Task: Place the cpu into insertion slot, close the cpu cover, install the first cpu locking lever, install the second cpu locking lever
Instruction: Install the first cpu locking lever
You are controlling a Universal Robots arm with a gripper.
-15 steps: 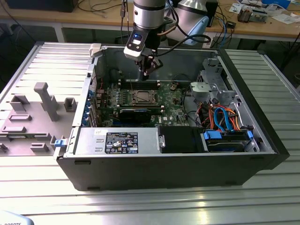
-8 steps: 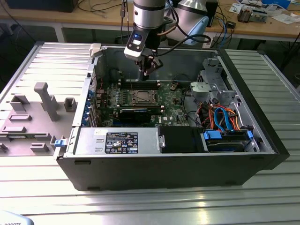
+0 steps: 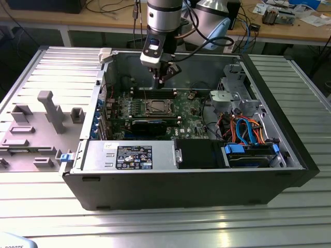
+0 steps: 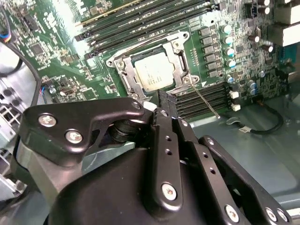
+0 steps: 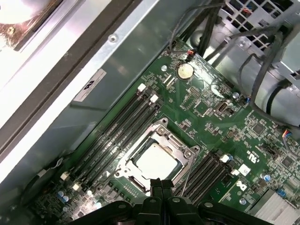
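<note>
The computer case (image 3: 181,188) lies open on the ribbed metal table (image 3: 155,227), and the arm hangs over the green circuit board (image 3: 192,111) inside it. The gripper (image 3: 160,80) sits just above the board, off the edge of the socket, with its two black fingers pressed flat together and nothing between them; both wrist views show only a thin seam where they meet (image 4: 164,97) (image 5: 157,183). The cpu (image 4: 153,71) (image 5: 154,161) is already lying in the insertion slot (image 4: 119,65), silver top up. The cpu cover (image 4: 179,60) looks to be folded down around it, framing the chip in its window. A thin lever rod (image 4: 205,101) angles out from one socket corner, across the long black memory slots (image 4: 201,96).
</note>
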